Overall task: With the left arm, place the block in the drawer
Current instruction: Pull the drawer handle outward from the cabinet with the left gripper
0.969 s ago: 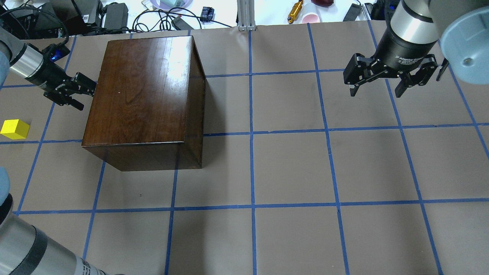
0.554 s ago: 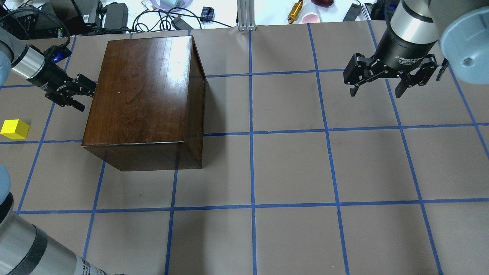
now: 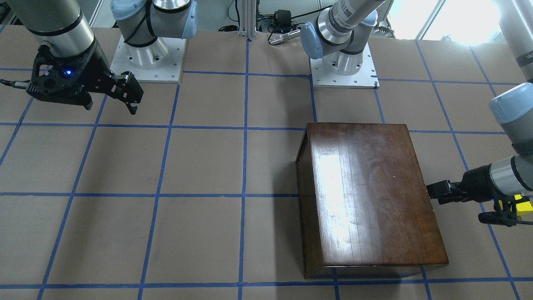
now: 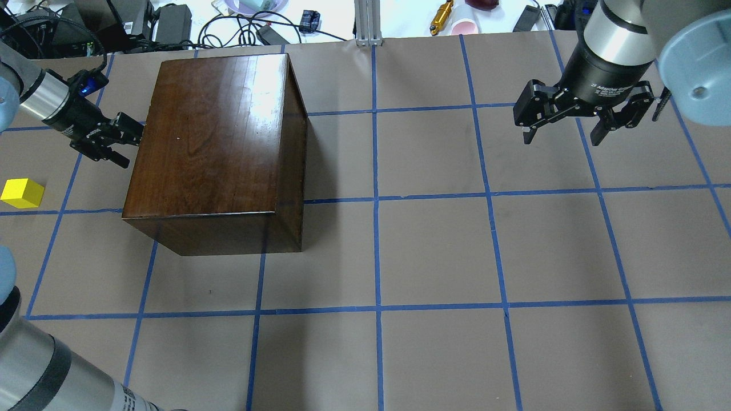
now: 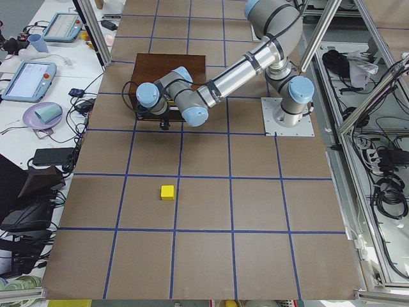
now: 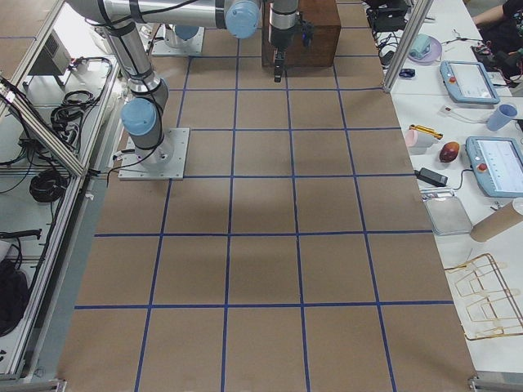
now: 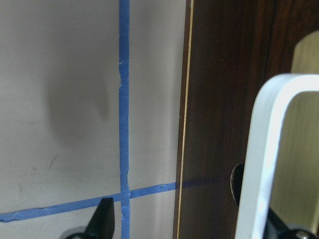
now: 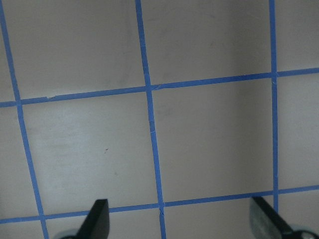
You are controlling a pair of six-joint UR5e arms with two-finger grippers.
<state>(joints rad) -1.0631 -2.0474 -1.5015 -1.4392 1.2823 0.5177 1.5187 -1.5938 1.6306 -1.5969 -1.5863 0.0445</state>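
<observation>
Both grippers have fingers spread: left gripper (image 4: 131, 147) beside the cabinet (image 4: 217, 142) at upper left, right gripper (image 4: 562, 138) hovering at upper right. The block (image 4: 22, 193) lies apart at the left edge.

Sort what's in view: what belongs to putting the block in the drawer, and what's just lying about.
Belongs to the job:
yellow block
dark wooden cabinet
left pincer, open beside the cabinet

Lying about:
right pincer, open, far from the cabinet
black power adapter
tangled cables
gold-coloured cylinder
pink cup
</observation>
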